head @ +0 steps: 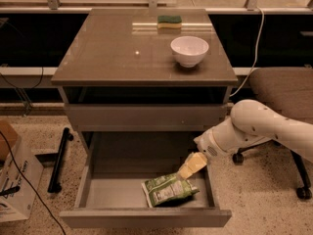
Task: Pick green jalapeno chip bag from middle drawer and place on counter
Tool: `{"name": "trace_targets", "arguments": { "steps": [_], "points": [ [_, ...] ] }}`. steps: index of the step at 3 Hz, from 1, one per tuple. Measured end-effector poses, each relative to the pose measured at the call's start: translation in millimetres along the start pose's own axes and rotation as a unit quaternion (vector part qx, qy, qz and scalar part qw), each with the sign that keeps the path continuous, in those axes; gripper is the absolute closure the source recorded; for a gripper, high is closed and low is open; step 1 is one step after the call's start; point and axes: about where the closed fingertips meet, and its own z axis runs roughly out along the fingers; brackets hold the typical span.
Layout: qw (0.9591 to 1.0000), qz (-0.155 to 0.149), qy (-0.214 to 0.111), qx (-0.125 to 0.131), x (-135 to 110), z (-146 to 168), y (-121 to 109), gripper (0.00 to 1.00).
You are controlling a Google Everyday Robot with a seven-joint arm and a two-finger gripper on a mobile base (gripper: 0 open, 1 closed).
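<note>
The middle drawer [145, 218] is pulled fully out; its plain handleless front, low side walls and smooth grey floor are exposed. The green jalapeno chip bag [168, 190] is laid flat on the floor right of centre, near the front wall, its foil crinkled and its white label panel turned up. The left half of the floor is left bare. The pale yellow gripper [191, 164] is held inside the drawer at the bag's upper right corner, close to the right wall; the state of the jaws cannot be told. Above, the upper drawer front [146, 117] is shut. On the glossy counter surface [112, 53], a round white bowl [189, 50] and a green-and-yellow sponge [169, 21] are set well apart.
</note>
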Motion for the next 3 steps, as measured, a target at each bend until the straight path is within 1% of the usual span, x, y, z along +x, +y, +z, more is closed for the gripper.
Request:
{"name": "trace_targets", "arguments": {
  "steps": [1, 2, 3],
  "points": [
    [1.0000, 0.000, 0.000, 0.000, 0.0, 0.1, 0.0, 0.00],
    [0.9996, 0.017, 0.006, -0.020, 7.0, 30.7, -5.6, 0.00],
    [0.9981, 0.044, 0.012, -0.041, 19.8, 67.3, -14.6, 0.00]
  ]
}}
